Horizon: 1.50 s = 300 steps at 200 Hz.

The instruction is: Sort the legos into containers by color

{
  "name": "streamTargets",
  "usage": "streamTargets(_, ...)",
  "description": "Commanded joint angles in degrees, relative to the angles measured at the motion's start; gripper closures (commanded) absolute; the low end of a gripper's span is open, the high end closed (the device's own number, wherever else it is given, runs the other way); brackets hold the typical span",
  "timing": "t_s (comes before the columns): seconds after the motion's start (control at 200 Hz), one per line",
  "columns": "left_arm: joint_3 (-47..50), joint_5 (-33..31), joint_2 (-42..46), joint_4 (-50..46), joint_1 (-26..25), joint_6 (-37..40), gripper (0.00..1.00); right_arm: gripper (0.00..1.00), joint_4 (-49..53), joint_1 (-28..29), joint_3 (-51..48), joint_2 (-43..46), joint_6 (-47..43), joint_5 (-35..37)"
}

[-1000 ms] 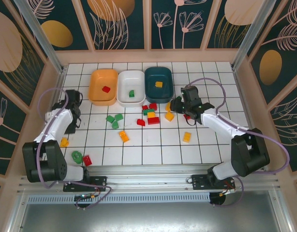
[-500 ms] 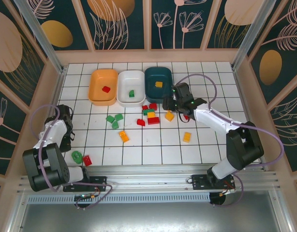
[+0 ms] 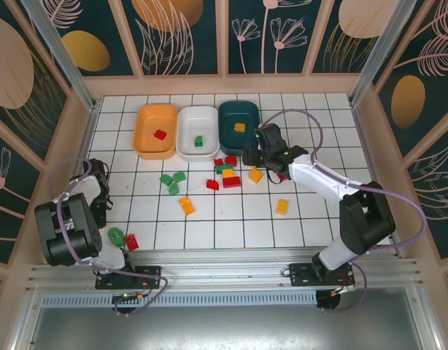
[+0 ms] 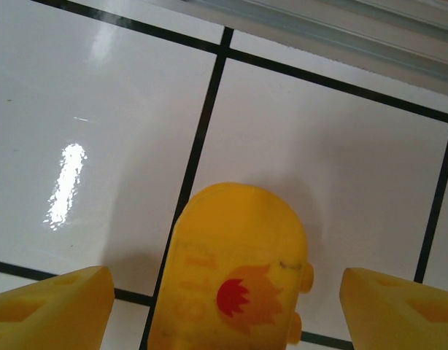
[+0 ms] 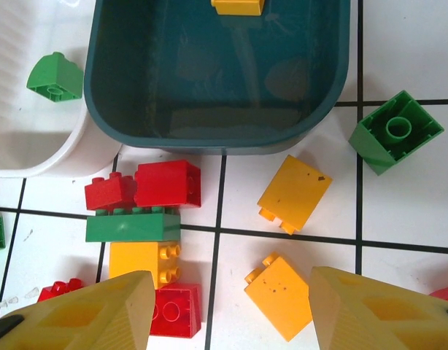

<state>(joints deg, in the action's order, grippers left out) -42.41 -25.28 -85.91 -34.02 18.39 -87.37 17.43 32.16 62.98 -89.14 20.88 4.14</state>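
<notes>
One yellow brick (image 4: 238,273) lies directly under the left gripper (image 4: 224,310), centred between its spread fingers, with neither finger touching it. Its long axis appears to run away from the wrist, across the closing line, so a straight descent should seat it. The right gripper (image 5: 231,313), likewise open and empty, hovers just short of the teal tray (image 5: 209,138), with a second yellow brick (image 5: 279,295) between its fingers.

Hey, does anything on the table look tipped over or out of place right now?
Nothing spilled or broken. One green brick beside the dark teal tray lies tipped over, its hollow underside facing up. Below the tray, a mixed cluster of red, green and yellow bricks sits bunched together, touching.
</notes>
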Motion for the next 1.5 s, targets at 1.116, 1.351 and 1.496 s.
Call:
streamTargets(1.116,-16.1,2.0,4.0,13.5,-27.9,12.7,0.68,0.46,-5.3,-4.5,-4.8,4.8,0.9,2.2)
streamTargets(1.351,-39.5,3.8,-16.1,19.4,-46.9,22.2,0.69,0.46,-7.7,-10.8,-10.8,10.4,4.5,0.4)
streamTargets(1.496,-55.2,8.7,-29.4,20.6,-53.3,30.8,0.69,0.46,-7.8,-13.7,-14.2,14.8,5.7,-0.3)
